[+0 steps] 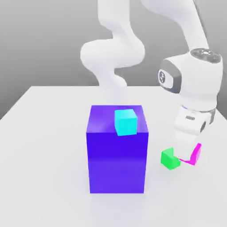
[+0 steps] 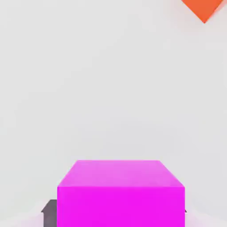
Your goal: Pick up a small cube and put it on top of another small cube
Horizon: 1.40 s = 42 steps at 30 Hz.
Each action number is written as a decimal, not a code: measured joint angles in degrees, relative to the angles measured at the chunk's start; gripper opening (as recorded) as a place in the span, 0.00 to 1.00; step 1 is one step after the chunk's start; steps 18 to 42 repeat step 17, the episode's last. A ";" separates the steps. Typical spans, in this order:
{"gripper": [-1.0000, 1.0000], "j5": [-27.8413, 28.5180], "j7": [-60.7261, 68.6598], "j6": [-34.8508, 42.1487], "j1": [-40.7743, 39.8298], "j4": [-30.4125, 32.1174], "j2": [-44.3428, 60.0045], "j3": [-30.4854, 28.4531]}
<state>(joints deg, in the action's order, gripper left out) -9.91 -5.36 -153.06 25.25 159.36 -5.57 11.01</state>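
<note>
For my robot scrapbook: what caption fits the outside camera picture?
Robot gripper holds a pink cube beside a green cube.

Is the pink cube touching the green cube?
Cannot tell. In the exterior view the pink cube, tilted under the hand, sits right beside the green cube, with pink running up to the green cube's edge, but neither contact nor a gap shows plainly.

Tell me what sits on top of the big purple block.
A cyan cube rests on the purple block, near the top face's front edge toward the exterior view's right. The rest of the top shows bare; the patch directly beneath the cube is covered.
</note>
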 joint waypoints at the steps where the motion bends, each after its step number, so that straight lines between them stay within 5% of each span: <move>1: 0.00 -0.07 2.94 -0.02 0.88 1.78 -1.86 0.00; 6: 0.00 1.93 15.15 -0.83 5.32 10.26 -10.08 0.14; 14: 0.00 8.56 12.80 -15.35 3.48 10.94 3.77 0.61; 15: 1.00 9.58 12.13 -16.61 3.76 10.88 5.10 0.10; 42: 1.00 9.59 12.13 -16.61 3.54 10.88 5.10 0.10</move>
